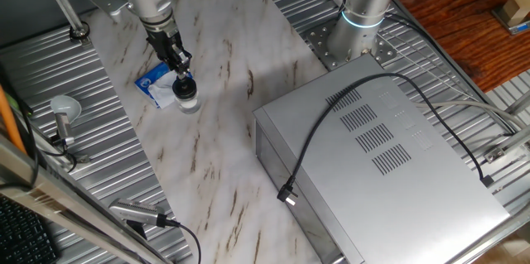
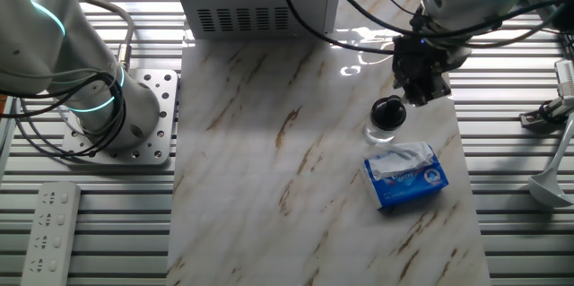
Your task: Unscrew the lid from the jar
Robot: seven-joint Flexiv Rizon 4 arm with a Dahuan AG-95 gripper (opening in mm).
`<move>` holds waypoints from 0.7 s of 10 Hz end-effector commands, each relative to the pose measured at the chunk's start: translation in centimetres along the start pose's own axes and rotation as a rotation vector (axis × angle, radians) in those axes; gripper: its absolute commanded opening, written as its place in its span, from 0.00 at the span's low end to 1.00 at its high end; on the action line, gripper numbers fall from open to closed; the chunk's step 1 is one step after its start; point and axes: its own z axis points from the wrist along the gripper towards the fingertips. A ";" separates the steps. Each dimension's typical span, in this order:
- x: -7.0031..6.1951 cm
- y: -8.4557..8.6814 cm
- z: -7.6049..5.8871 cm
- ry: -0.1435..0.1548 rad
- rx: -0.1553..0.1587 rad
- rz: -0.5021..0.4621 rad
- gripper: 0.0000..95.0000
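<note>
Two arms in view; one's gripper [image 1: 180,67] hangs just above the lid [image 2: 388,111], offset slightly to one side; finger spacing cannot be told. Jar [image 1: 188,102] stands upright beside the packet [image 2: 405,176], axis vertical; judged not yet gripped.

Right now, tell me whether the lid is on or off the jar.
On. The black lid sits on top of the upright clear jar, with the end effector close above it; whether it is loosened, cannot tell.
</note>
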 end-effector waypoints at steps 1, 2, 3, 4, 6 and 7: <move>-0.1 -0.1 0.1 0.001 -0.002 -0.001 0.80; -0.1 -0.1 0.2 0.000 -0.003 -0.003 0.80; -0.1 -0.1 0.3 0.000 -0.007 -0.006 0.80; -0.1 -0.2 0.5 -0.002 -0.009 -0.005 1.00; -0.3 -0.2 0.9 0.000 -0.007 -0.006 1.00; -0.3 -0.3 1.2 0.000 -0.006 -0.007 1.00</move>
